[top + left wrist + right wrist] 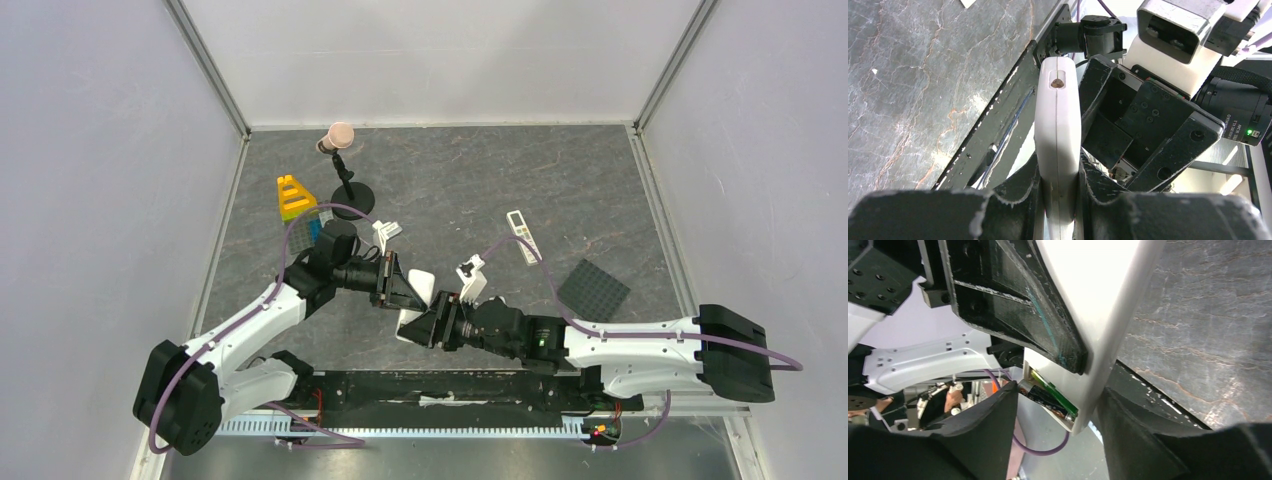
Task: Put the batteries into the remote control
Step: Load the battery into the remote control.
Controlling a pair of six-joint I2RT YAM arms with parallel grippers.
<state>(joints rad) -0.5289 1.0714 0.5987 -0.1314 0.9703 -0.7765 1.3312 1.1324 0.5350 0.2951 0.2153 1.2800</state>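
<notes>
remote control (420, 288) held off the counter (450, 170), near-middle of scene, between the two arms, above the near edge

left wrist view: remote control (1058, 125) edge-on, narrow side facing camera, small hole near its far end; left jaws closed tight on its near end, one finger pressed to each flat face

right wrist view: remote control (1098, 300) back side up, battery bay open at its lower end; batteries (1050, 387) sit inside, one green on top, a dark one just beside it lower down, contact spring visible at the bay end

right jaws partly open, straddling that bay end, one finger on each side of the remote, right at its edges; cannot tell if they press it or just flank it

rest of counter: slim white remote (523, 236) lies flat far-right of centre, well apart from the arms; dark grey studded plate (593, 288) right, near the right arm; small white piece (388, 232) just far of the left jaws; yellow block (293, 196) far left; black stand with pink top (341, 135) beside it, farther back
</notes>
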